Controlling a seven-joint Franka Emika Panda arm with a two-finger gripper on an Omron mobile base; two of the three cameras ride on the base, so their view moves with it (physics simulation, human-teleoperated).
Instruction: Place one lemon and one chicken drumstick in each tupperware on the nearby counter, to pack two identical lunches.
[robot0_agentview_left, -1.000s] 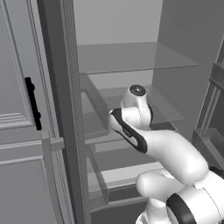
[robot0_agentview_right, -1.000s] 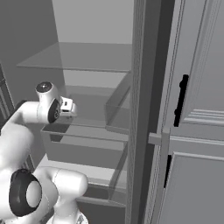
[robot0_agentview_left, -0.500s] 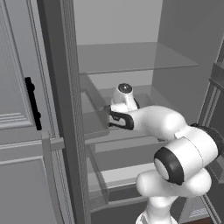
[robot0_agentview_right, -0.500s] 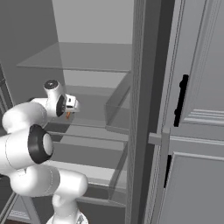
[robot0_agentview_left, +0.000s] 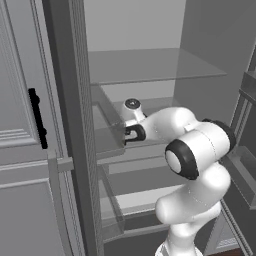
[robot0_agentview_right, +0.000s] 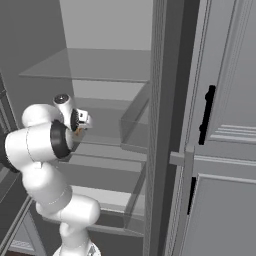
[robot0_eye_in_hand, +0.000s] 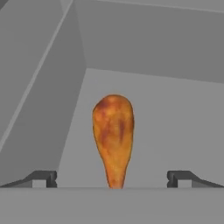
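Drumstick (robot0_eye_in_hand: 113, 135) lies on a grey shelf floor (robot0_eye_in_hand: 175, 127) inside the open fridge, dead centre in hand view: fat end at 12 o'clock, thin bone end at 6, running down to the bottom edge. Gripper (robot0_eye_in_hand: 113, 177) is spread wide, fingers (robot0_eye_in_hand: 43, 177) at approx 8 and 4 o'clock, well apart from the meat on both sides, nothing held. Can't tell if drumstick tip sits btwn the tips or just ahead. Slanted grey wall (robot0_eye_in_hand: 39, 87) rises at 10 o'clock.

Left base view: arm (robot0_agentview_left: 195, 150) reaches in at mid-height, hand at approx 9 o'clock of its elbow, under a glass shelf (robot0_agentview_left: 150, 65). Grey door w/ black handle (robot0_agentview_left: 37, 117) at 9 o'clock.

Right base view: small orange bit of drumstick (robot0_agentview_right: 79, 131) just beside the hand; handle (robot0_agentview_right: 206, 112) at 3 o'clock.
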